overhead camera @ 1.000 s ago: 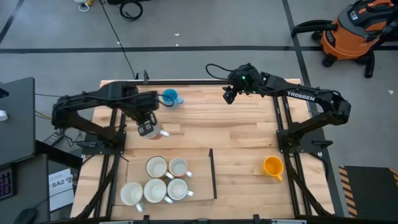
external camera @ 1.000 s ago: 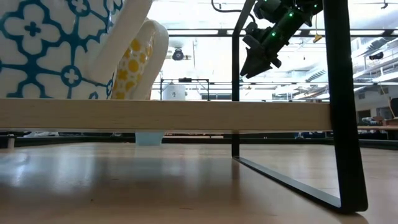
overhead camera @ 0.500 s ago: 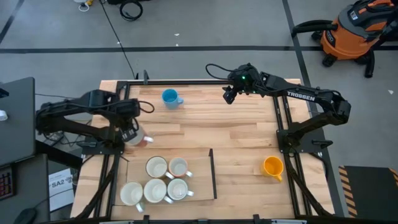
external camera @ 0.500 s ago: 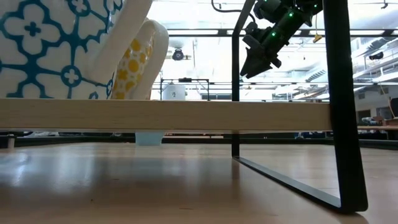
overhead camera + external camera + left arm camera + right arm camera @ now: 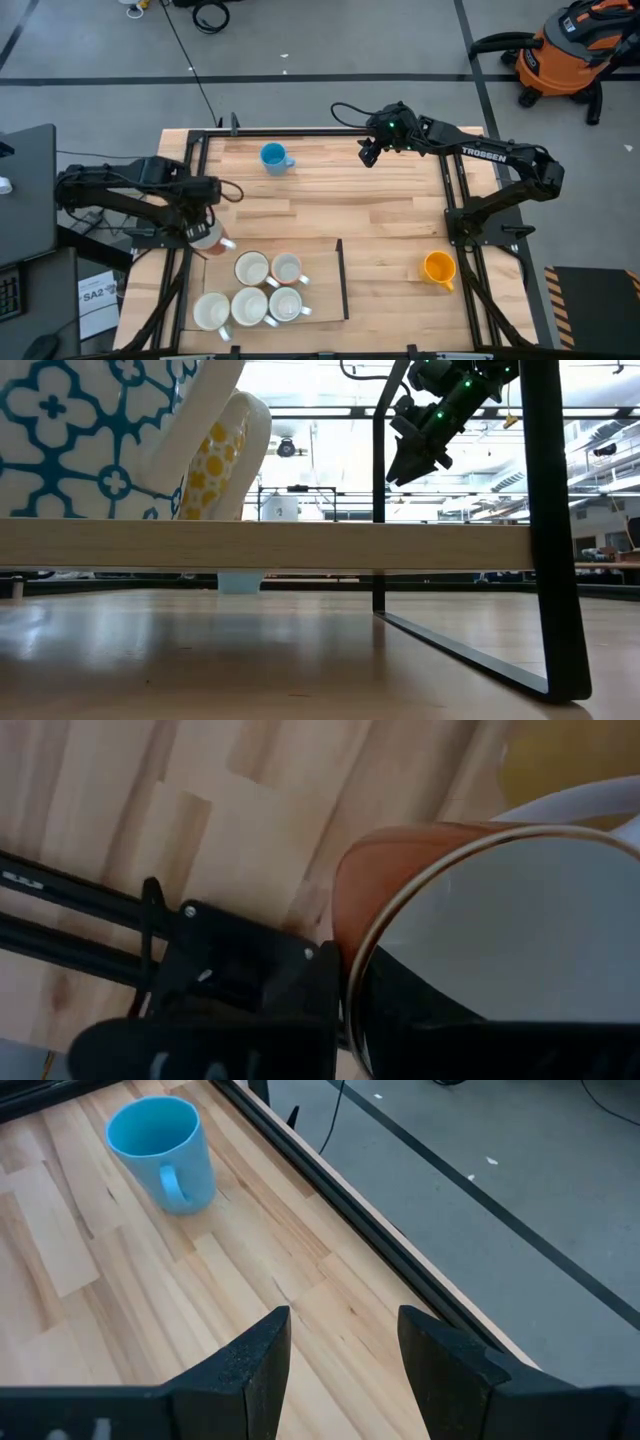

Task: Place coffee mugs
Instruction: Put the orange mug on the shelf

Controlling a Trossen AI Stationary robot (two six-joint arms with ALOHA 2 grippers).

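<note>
My left gripper [image 5: 203,230] is shut on a reddish-brown coffee mug [image 5: 209,240] with a white inside. It hangs over the table's left side, just beyond the far left corner of the wooden tray [image 5: 322,262]. The tray holds several pale mugs [image 5: 250,268] standing on their bases. A blue mug [image 5: 272,157] stands at the far edge and an orange-yellow mug [image 5: 438,268] at the near right. My right gripper [image 5: 368,155] hovers open above the far middle, with the blue mug [image 5: 160,1150] ahead of its fingers. My left gripper pinches the mug's wall at the rim [image 5: 352,952], with one finger [image 5: 430,1015] inside the mug and the other finger [image 5: 250,975] outside. The fingers come from above, pointing down. The mug hangs upright, mouth up, lifted clear of the table.
A dark metal frame [image 5: 192,190] runs along the table's left edge beside the held mug, and another [image 5: 452,190] runs along the right. The tray's dark bracket [image 5: 545,530] and wooden edge [image 5: 270,545] fill the low view. Bare wood lies between tray and orange-yellow mug.
My left gripper has carried the reddish-brown mug toward the table's left and near edges and down, from the far-left middle to beside the tray's far left corner. It has stayed shut, and the mug has stayed upright.
</note>
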